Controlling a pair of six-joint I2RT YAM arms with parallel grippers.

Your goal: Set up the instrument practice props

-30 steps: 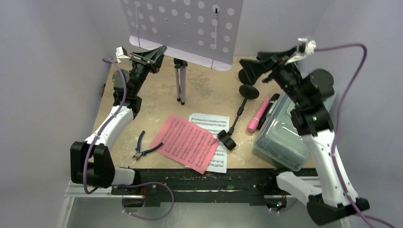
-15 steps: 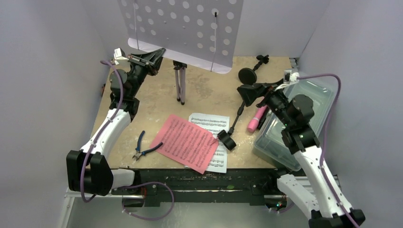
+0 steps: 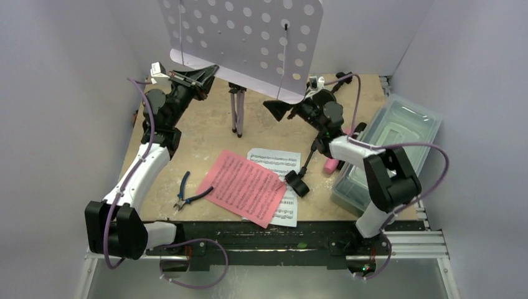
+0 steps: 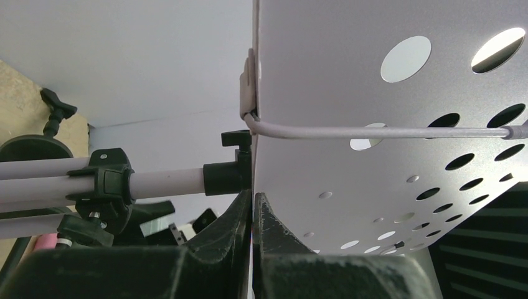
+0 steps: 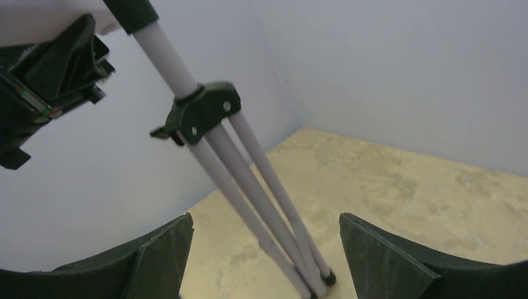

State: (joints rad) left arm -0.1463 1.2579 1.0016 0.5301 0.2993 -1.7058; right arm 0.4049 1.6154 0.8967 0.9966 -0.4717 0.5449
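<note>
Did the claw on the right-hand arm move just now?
Yes. The right gripper swung left, away from the clear tub and toward the tripod legs.

No legible words, numbers, labels or brand marks anywhere in the three views. Only printed music staves and notes across the pink sheet-music page [image 3: 245, 187] and the white sheet-music page [image 3: 276, 161], both lying near the front edge of the bench [image 3: 205, 134], toward its middle. Print far too small to read; any title line at the top of the white page just a faint smudge.
</note>
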